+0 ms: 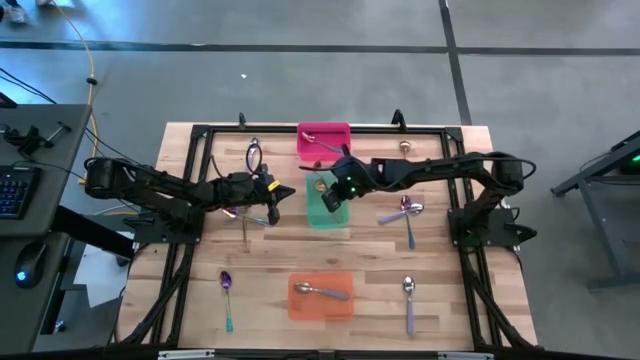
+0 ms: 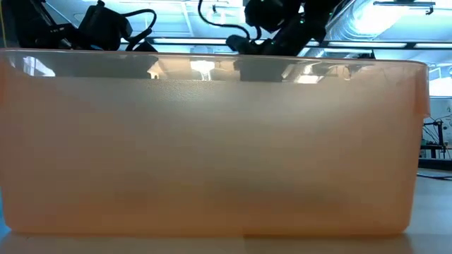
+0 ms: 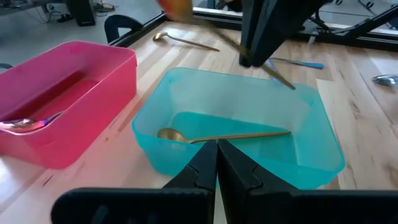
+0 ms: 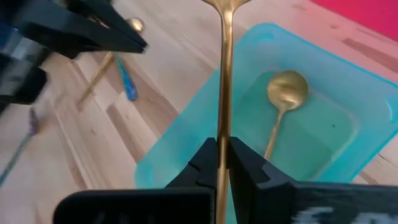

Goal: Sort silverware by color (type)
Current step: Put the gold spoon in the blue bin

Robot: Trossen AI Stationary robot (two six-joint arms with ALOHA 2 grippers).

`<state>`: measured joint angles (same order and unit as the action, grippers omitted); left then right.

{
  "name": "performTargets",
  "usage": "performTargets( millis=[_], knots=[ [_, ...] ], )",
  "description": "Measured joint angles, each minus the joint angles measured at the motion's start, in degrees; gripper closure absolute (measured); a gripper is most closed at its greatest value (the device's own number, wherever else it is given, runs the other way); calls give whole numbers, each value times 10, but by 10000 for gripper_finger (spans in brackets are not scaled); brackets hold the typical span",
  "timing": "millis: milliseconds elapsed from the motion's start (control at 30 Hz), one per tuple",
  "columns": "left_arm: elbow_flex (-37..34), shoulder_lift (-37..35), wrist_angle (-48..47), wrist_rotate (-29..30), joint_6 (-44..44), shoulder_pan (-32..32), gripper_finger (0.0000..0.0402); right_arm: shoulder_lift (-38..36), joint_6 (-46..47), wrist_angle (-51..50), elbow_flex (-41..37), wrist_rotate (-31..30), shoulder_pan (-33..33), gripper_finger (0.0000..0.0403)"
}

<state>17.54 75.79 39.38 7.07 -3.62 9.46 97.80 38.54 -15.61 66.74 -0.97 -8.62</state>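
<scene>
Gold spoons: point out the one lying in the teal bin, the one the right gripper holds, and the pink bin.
Gold spoon in teal bin (image 3: 169, 134), left wrist view, bowl.
Held gold spoon (image 4: 224, 81), right wrist view, handle.
Pink bin (image 3: 93, 99), left wrist view, outer wall.

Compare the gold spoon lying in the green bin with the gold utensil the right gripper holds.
The gold spoon lies flat on the green bin floor, untouched; the gold utensil is pinched in the right gripper, raised over the bin's rim. The spoon's bowl shows; the utensil's end is cut off. Both are gold and slim-handled.
</scene>
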Motion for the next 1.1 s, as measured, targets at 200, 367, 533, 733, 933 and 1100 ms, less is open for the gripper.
performTargets(
  millis=[200,367,533,733,933,1100],
  knots=[
    [0,0,0,1,12,0,399,15,14,1,4,0,-1,402],
    [0,0,0,1,9,0,400,31,15,1,4,0,-1,402],
    [0,0,-2,1,9,0,400,48,20,0,4,0,0,402],
    [0,0,-7,1,9,-1,400,68,19,-2,4,6,-4,402],
    [0,0,-9,1,9,-1,400,74,15,-9,4,7,-4,388],
    [0,0,-13,1,9,-1,399,75,0,-8,4,7,-4,359]
  ],
)
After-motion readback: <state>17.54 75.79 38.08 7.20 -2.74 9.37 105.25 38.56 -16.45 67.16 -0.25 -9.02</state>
